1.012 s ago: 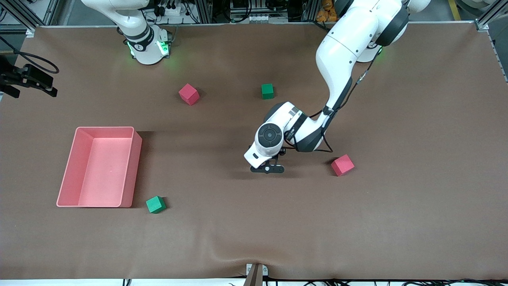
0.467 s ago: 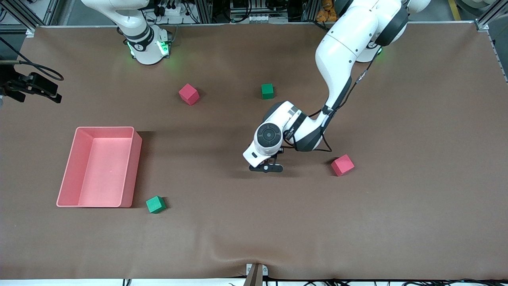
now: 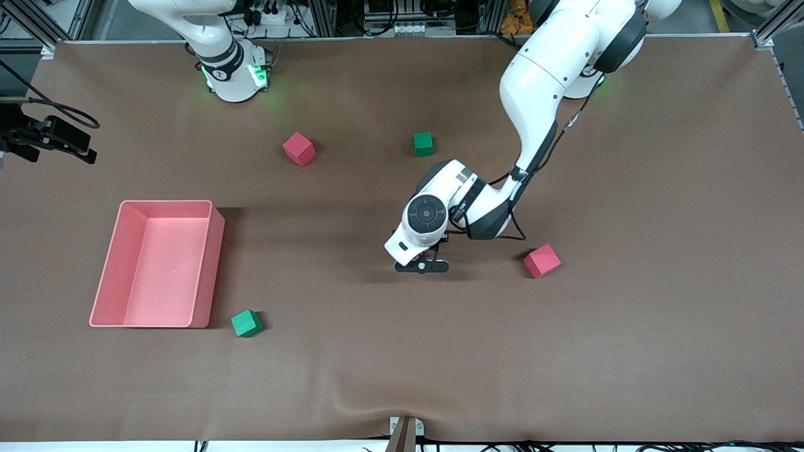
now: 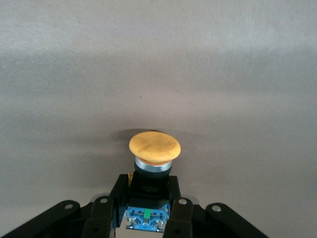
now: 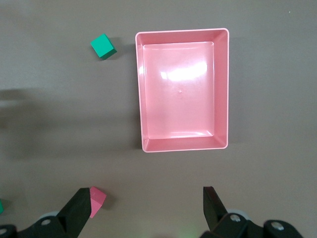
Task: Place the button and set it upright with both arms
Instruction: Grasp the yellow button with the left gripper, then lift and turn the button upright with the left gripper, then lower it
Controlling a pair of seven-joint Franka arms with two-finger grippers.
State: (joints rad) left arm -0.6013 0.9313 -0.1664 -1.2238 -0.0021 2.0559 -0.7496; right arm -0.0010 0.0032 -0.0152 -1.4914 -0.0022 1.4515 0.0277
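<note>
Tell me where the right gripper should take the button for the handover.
Probably by the orange cap or the metal collar under it, coming from the cap end: the left gripper is already shut across the button's black body, so only that end is free. Right gripper is open.

A brown mat (image 3: 659, 326) covers the whole table; it has a small wrinkle at the edge nearest to the front camera. Along the top of the front view, aluminium frame bars (image 3: 326, 16) and dark cables (image 3: 276, 12) stand past the table edge. A grey floor (image 3: 116, 19) shows between them, with a yellow line (image 3: 718, 14) at one corner. The light is even and comes from above, giving soft, short shadows on the mat.
</note>
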